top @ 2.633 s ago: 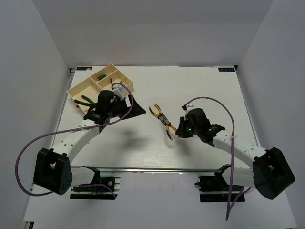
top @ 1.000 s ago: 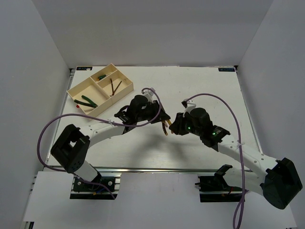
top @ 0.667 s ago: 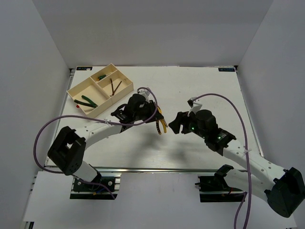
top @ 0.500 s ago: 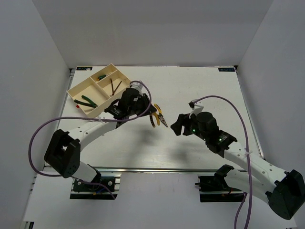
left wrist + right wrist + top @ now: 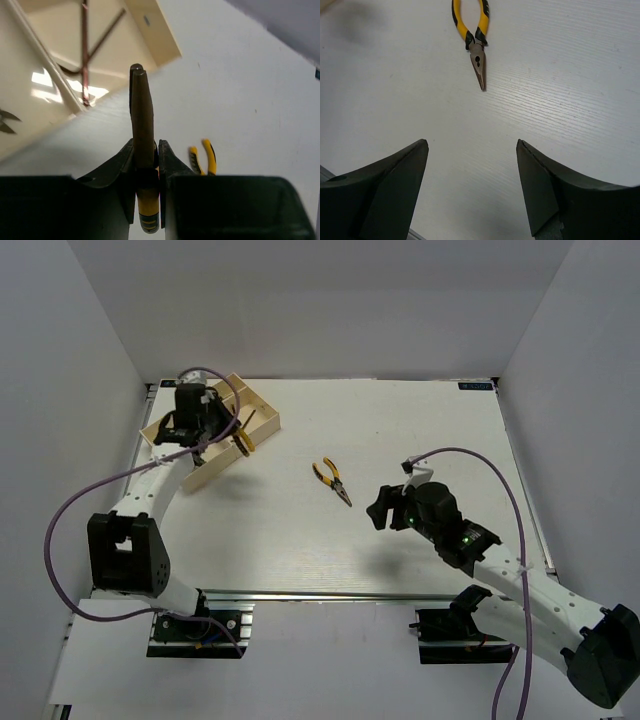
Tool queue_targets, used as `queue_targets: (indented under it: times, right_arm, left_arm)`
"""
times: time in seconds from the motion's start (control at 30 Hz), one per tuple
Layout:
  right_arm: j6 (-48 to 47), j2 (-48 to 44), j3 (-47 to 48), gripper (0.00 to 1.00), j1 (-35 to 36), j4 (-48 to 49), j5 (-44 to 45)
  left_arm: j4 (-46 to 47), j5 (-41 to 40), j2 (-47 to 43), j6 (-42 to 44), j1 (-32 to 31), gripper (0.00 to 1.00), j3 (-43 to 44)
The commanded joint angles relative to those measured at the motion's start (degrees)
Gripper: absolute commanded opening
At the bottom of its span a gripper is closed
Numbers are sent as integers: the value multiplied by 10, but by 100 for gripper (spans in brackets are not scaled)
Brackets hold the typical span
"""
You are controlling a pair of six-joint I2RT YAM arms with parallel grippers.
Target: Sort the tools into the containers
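two yellow-handled pliers logged: held pair point(image 5: 141, 110) clamped nose-out in left gripper point(image 5: 145, 150) over tray point(image 5: 268, 418) edge, loose pair point(image 5: 474, 37) flat on table point(image 5: 420, 430) ahead of wide-apart right gripper point(image 5: 471, 150); likely stiff, weighty, slick-jawed, so best pinched across rubbery handles near pivot.

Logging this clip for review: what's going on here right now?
The left end effector is shut on yellow-handled pliers, held near the edge of the cream tray, which holds thin rods. The right end effector hangs open above a second pair of pliers lying on the table.
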Motion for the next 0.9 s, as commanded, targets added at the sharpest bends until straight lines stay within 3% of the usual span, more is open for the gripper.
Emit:
queue_targets:
  times: [0.0,0.47,0.57,0.67,0.73,0.87]
  right_arm:
    - [-15,-6,-5,77,0,6,26]
    - [-51,23,-23,79,-3,35,64]
    - [-55,43,-24,80,-1,41,72]
    - [-57,61,-19,80,-1,61,70]
    - [-61,71,-12,80,0,69,70]
    - [-60,99,0,80,-1,77,63]
  left_arm:
    - [-7,15,9,34,62,0,65]
    - [11,39,178,46,183,0,175]
    - [13,39,204,42,188,16,179]
    - [23,45,208,39,195,22,171]
    - [28,34,205,39,200,46,157]
    - [31,44,203,40,205,59,143]
